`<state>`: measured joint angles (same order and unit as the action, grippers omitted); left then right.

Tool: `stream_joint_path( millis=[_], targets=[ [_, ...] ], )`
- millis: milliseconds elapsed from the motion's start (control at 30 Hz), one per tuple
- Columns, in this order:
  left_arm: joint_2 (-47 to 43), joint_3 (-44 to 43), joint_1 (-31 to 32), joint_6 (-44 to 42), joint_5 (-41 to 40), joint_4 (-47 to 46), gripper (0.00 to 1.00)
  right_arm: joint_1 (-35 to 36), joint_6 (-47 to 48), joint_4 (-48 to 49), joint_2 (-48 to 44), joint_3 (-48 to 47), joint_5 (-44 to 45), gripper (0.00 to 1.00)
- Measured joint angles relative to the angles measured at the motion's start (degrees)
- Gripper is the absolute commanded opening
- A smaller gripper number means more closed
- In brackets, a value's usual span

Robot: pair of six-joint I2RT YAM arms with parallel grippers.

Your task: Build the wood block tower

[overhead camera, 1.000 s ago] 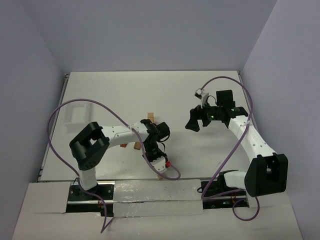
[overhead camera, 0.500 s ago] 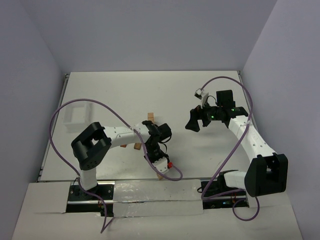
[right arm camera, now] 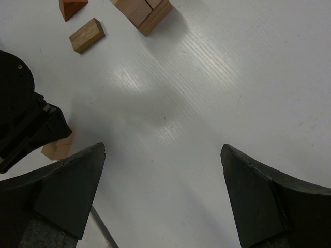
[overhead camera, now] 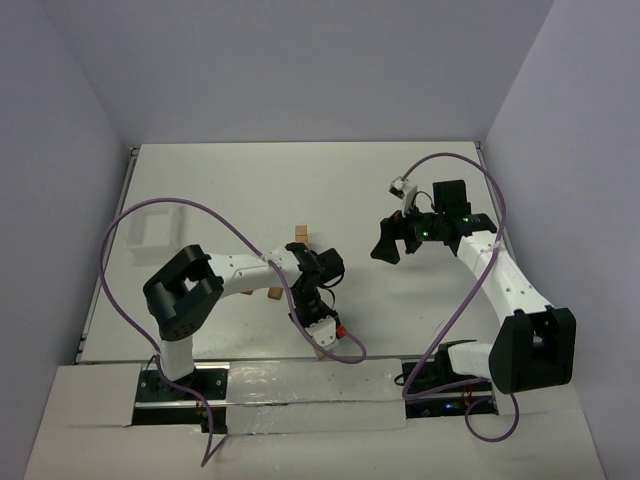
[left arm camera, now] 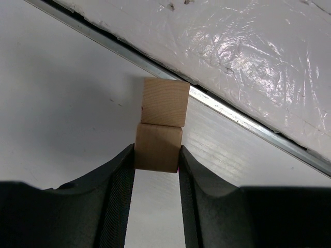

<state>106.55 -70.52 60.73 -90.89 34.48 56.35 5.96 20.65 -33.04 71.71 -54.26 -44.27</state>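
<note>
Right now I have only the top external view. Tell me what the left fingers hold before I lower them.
Observer: In the left wrist view the left fingers are clamped on a tan wood block.
Operator: Report what lies beyond it.
Observer: A second block touches its far face, offset slightly right in that view, near the foil-covered edge.
Operator: Check the right arm.
Observer: The right fingers stand wide apart, nothing between them.

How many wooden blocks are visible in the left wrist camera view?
2: one wood block gripped by the left end effector, a second block touching its far face, beside the metal rail. Others may lie outside this view.
</note>
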Motion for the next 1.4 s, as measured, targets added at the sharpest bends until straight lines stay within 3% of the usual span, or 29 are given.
stream_joint_path(
  millis=[600, 667, 733, 833, 1000, 1167, 1267, 1400],
  targets=[
    [0.32, 0.39, 0.04, 0.84, 0.10, -0.31, 0.53, 0.00, 0.02, -0.02, 0.02, -0.04, -0.02, 1.00],
    [0.41, 0.39, 0.04, 1.20, 0.10, -0.59, 0.64, 0.00, 0.03, -0.04, 0.02, -0.04, -0.12, 1.00],
    [0.41, 0.37, 0.04, 1.89, 0.11, -0.76, 0.83, 0.00, 0.17, -0.13, 0.02, -0.05, -0.19, 1.00],
    [0.41, -0.03, -0.06, 2.87, 0.04, -0.64, 0.98, 0.00, 0.58, -0.88, 0.05, -0.36, -0.15, 1.00],
    [-0.80, -4.39, -1.64, 6.03, 0.34, 1.53, 0.99, 0.00, 1.99, -2.89, 0.25, -2.90, -0.11, 1.00],
    [-7.90, -9.50, -5.24, 10.24, 1.07, 4.08, 0.99, 0.98, 4.36, -4.75, 1.56, -6.63, 0.48, 1.00],
    [-14.22, -11.69, -8.40, 14.33, 3.81, 5.95, 0.99, 4.93, 7.44, -6.80, 2.80, -8.75, 2.54, 1.00],
    [-23.77, -11.91, -14.87, 22.95, 9.38, 6.38, 0.99, 15.53, 13.00, -9.64, 3.62, -9.54, 6.26, 1.00]
  ],
)
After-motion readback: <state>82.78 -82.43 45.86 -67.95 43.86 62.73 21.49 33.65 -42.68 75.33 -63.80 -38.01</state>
